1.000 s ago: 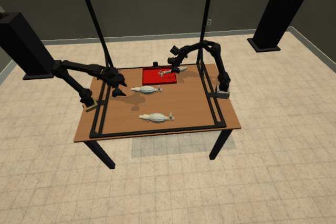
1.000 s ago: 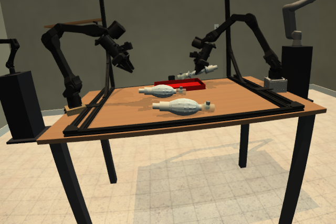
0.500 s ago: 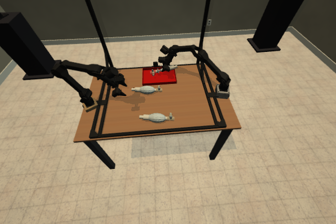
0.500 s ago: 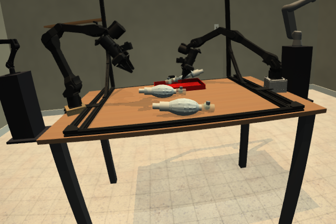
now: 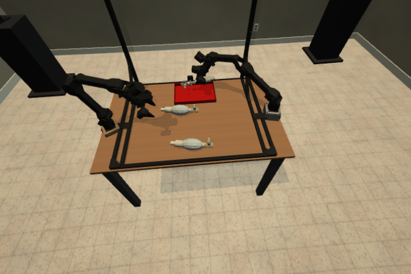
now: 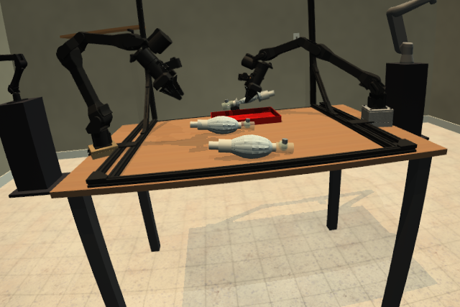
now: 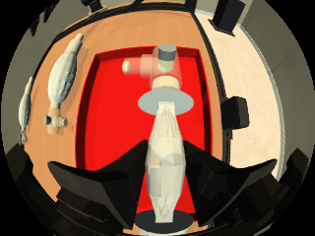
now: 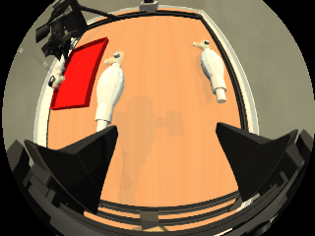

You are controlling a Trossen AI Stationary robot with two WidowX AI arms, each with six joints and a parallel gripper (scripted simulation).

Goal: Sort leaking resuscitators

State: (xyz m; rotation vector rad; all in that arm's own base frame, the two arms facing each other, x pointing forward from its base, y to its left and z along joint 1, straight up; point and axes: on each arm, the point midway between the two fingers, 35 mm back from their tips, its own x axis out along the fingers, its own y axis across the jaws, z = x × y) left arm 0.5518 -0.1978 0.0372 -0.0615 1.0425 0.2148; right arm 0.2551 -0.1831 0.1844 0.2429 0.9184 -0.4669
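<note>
My left gripper [image 5: 201,81] [image 6: 248,100] [image 7: 164,145] is shut on the bag of one resuscitator [image 6: 267,94] [image 7: 166,164] [image 8: 58,79], which is pressed in narrow. The unit hangs slightly tilted above the red tray [image 5: 194,101] [image 6: 272,119] [image 7: 84,123] [image 8: 74,88], its valve toward the tray's far side in the left wrist view. A second resuscitator [image 5: 180,110] [image 6: 223,124] [image 7: 62,79] [image 8: 109,88] lies on the table just outside the tray. A third resuscitator [image 5: 192,144] [image 6: 251,146] [image 7: 25,108] [image 8: 213,66] lies nearer the front edge. My right gripper [image 5: 153,110] [image 6: 181,96] [image 8: 168,129] is open and empty, raised above the table.
Black frame rails [image 5: 196,159] [image 6: 252,167] border the table top [image 5: 228,125]. Upright black posts [image 5: 253,9] [image 6: 311,10] rise at the back. A small black block [image 7: 236,112] stands by the back rail, close behind the tray.
</note>
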